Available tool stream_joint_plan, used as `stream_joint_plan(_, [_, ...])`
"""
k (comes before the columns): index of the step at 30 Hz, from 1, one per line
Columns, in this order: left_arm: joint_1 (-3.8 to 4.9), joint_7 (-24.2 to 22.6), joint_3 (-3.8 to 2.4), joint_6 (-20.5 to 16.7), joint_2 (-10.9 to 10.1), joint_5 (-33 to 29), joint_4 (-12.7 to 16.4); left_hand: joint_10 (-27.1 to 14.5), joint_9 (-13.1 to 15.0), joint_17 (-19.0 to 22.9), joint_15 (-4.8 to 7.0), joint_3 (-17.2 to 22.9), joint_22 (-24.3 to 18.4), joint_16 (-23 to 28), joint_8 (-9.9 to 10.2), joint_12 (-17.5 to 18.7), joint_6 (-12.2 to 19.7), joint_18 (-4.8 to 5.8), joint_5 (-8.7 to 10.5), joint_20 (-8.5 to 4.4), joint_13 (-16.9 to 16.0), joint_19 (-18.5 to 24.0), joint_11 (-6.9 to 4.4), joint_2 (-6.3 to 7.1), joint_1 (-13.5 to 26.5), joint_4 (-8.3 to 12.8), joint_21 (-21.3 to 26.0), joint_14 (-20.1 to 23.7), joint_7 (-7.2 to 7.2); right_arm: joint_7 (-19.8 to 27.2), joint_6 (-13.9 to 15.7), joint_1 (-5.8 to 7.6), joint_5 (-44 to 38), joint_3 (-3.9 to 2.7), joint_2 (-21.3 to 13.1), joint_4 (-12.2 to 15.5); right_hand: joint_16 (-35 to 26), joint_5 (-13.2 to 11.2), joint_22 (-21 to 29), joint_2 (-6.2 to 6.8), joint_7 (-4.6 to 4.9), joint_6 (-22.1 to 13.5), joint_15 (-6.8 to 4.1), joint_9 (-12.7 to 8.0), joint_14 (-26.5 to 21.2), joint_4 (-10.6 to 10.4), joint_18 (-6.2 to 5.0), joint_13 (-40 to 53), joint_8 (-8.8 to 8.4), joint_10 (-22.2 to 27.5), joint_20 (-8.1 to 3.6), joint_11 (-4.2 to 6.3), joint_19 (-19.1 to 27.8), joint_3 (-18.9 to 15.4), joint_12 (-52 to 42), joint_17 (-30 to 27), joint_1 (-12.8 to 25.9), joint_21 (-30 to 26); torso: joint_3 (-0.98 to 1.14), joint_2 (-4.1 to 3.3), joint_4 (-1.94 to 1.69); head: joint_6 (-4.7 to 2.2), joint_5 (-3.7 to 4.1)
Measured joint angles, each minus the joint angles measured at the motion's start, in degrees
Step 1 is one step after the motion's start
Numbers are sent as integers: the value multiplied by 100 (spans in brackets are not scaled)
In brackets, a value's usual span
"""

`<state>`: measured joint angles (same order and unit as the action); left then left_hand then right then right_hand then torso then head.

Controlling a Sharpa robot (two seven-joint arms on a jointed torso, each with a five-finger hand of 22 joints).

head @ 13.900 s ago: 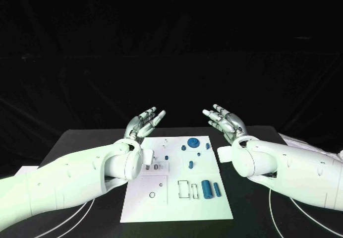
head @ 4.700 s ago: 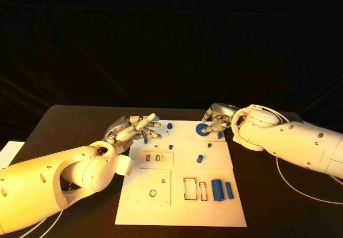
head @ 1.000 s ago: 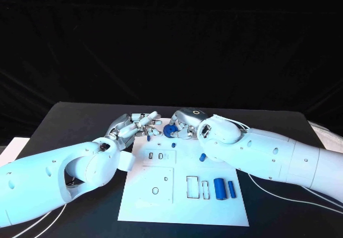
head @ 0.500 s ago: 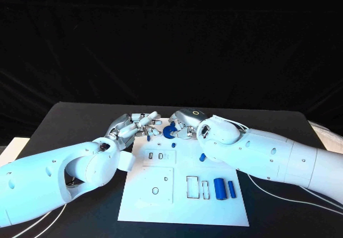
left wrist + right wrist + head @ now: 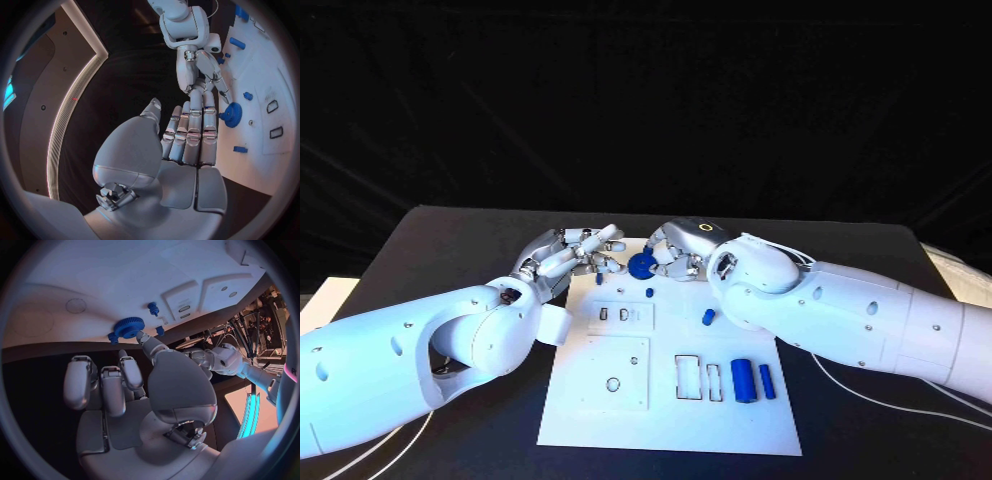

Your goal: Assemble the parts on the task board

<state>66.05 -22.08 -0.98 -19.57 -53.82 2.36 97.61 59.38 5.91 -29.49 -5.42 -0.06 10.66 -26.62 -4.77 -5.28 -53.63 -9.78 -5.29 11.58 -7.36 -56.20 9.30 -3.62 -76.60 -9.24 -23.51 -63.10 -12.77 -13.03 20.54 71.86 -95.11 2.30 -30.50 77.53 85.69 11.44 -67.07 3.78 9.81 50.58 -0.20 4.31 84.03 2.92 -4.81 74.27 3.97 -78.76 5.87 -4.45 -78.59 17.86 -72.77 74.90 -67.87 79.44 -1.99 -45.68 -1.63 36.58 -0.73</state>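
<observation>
The white task board (image 5: pixel 668 420) lies mid-table. Over its far edge is a blue gear (image 5: pixel 642 267) between my two hands. My right hand (image 5: pixel 681 254) pinches the gear (image 5: pixel 232 112) at its rim with its fingertips (image 5: pixel 220 92). My left hand (image 5: pixel 571 255) faces it from the other side, holding nothing, its fingers (image 5: pixel 195 131) straight and close together, their tips right beside the gear (image 5: pixel 129 327). I cannot tell whether the gear rests on the board. Small blue pegs (image 5: pixel 651 292) (image 5: pixel 708 317) lie on the board's far half.
Two blue cylinders (image 5: pixel 743 380) (image 5: pixel 767 380) lie side by side at the board's near right, next to two empty rectangular slots (image 5: pixel 687 378). Two raised white plates (image 5: pixel 620 315) (image 5: pixel 615 372) with small holes sit on the board's left half. Black table surrounds the board.
Since the earliest frames my right hand took the gear from the board's far right and carried it left to my left hand. Over the last second my right hand moved while my left hand stayed still.
</observation>
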Motion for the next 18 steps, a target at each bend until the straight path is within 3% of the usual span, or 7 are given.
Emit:
stream_joint_plan(5, [0, 0, 0, 1, -20, 0, -4, 0, -1, 0, 0, 0, 0, 0, 0, 0, 0, 1, 0, 0, 0, 0, 0, 0, 0, 0, 0, 0, 0, 208, 230, 12, 334, -63, -693, 461, 0, 10, 7, 0, -22, 23, 0, 7, 0, 0, 0, 52, 0, -24, 20, -13, -20, 0, -57, 0, 0, 0, 0, 15, 26, -8, -4])
stream_joint_plan(8, [-1, 0, 2, 1, -31, -1, -5, 0, -1, 1, 0, 0, 0, 0, 0, 0, 0, 0, 0, 0, 1, 0, 0, 0, 0, 0, 0, 0, 0, 448, 272, 70, 819, -89, -1164, 652, 0, 10, 19, 0, -28, 28, 0, 7, 0, 0, -1, 69, 0, -45, 20, 7, -20, 0, -61, 0, 0, 0, 4, 37, 61, -19, -4])
stream_joint_plan(14, [0, 0, 2, 1, -25, -1, -41, 0, -1, 1, 0, 0, 0, 0, 0, 0, 0, 0, 0, 0, 1, 0, 0, 0, 0, 0, 0, 0, 0, 902, 257, 144, 1650, -106, -1773, 751, -22, 207, 93, 93, -40, 124, 0, 24, 0, 79, -1, 69, 44, -96, 20, 19, -20, -45, -161, 5, -94, -43, 25, 85, 132, -25, -15])
stream_joint_plan(18, [-1, 0, 2, 2, -5, -1, -85, 0, -1, 1, 0, 0, 0, 0, 0, 0, 0, 0, 0, 0, 1, 0, 0, 0, 0, 0, 0, 0, 0, 1177, 241, 146, 1968, -103, -2052, 688, -22, 289, 93, 101, -31, 134, 0, 24, 0, 103, -1, 68, 44, -108, 19, 31, -20, -69, -199, 4, -101, -43, 51, 112, 182, -38, 1])
